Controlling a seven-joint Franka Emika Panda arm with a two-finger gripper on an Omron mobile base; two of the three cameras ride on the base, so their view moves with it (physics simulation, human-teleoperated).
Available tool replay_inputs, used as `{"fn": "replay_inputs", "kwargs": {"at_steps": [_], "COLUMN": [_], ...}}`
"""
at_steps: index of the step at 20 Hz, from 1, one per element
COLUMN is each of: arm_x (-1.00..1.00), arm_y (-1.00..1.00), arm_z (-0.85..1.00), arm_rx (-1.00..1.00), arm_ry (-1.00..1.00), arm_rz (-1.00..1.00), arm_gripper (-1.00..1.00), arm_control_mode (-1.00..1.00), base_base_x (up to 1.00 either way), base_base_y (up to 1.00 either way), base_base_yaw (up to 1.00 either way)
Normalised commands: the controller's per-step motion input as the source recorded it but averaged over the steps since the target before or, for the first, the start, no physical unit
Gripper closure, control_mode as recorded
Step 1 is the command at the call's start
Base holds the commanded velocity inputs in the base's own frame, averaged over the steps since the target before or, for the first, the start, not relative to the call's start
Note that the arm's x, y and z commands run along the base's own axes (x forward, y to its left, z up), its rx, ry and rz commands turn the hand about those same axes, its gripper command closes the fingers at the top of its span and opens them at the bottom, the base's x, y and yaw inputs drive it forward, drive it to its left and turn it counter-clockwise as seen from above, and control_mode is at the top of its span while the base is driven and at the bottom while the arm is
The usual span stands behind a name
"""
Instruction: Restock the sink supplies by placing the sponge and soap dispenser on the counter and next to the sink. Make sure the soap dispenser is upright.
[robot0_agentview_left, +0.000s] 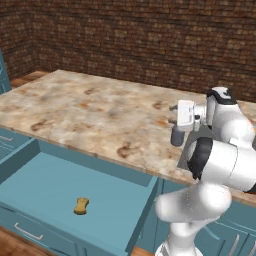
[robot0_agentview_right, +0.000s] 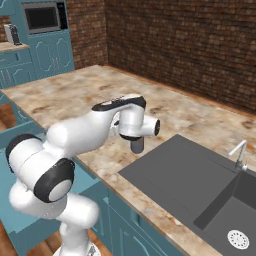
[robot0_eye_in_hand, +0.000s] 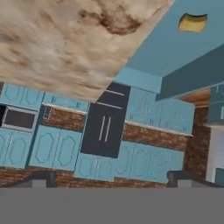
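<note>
Sponge (robot0_agentview_left: 81, 205) lies loose on the floor of the open drawer (robot0_agentview_left: 60, 190), toward 6 o'clock in the left base view and well apart from the arm. In the hand view it sits at about 1 o'clock (robot0_eye_in_hand: 193, 22), on the blue drawer floor beyond the table edge.

Hand (robot0_agentview_left: 176, 135) hangs over the table (robot0_agentview_left: 90, 110) near its front edge, just beside the sink (robot0_agentview_right: 185, 175), whose dark panel spreads to 4 o'clock of the hand in the right base view. Fingers stand apart at full width; nothing between them. Tips (robot0_eye_in_hand: 43, 178) are barely seen at the bottom of the hand view, with far cabinets between them, so the wrist appears pitched well off vertical.

Soap dispenser: seen in both base views. A dark stub hangs under the wrist in both base views; I read it as the bottle, not a finger.

Step in hand, as I judge it: opening of the sponge fetch. Only the soap dispenser is on the table yet.

Next move calls for: swing the hand toward 8 o'clock in the left base view, down into the drawer, point the fingers downward, straddle the sponge across its pinched middle, then close. Watch the drawer front wall and the table lip on descent.
</note>
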Motion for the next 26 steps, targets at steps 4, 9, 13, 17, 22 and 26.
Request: {"fn": "replay_inputs", "kwargs": {"at_steps": [4, 9, 13, 17, 22, 26], "arm_x": [-0.69, -0.86, -0.91, -0.85, -0.50, -0.02], "arm_y": [1.00, 1.00, 1.00, 1.00, 1.00, 1.00], "arm_z": [-0.03, -0.25, -0.51, -0.52, -0.51, -0.58], "arm_rx": [-0.46, -0.51, -0.60, -0.53, -0.45, -0.34], "arm_ry": [0.00, 0.00, 0.00, 0.02, 0.14, 0.15], "arm_rz": [0.08, 0.19, 0.22, 0.26, 0.37, 0.44], "arm_gripper": [-1.00, -1.00, -1.00, -1.00, -1.00, -1.00], "arm_control_mode": [-1.00, -1.00, -1.00, -1.00, -1.00, -1.00], "base_base_x": [0.00, 0.00, 0.00, 0.00, 0.00, 0.00], "base_base_y": [0.00, 0.00, 0.00, 0.00, 0.00, 0.00], "base_base_yaw": [0.00, 0.00, 0.00, 0.00, 0.00, 0.00]}}
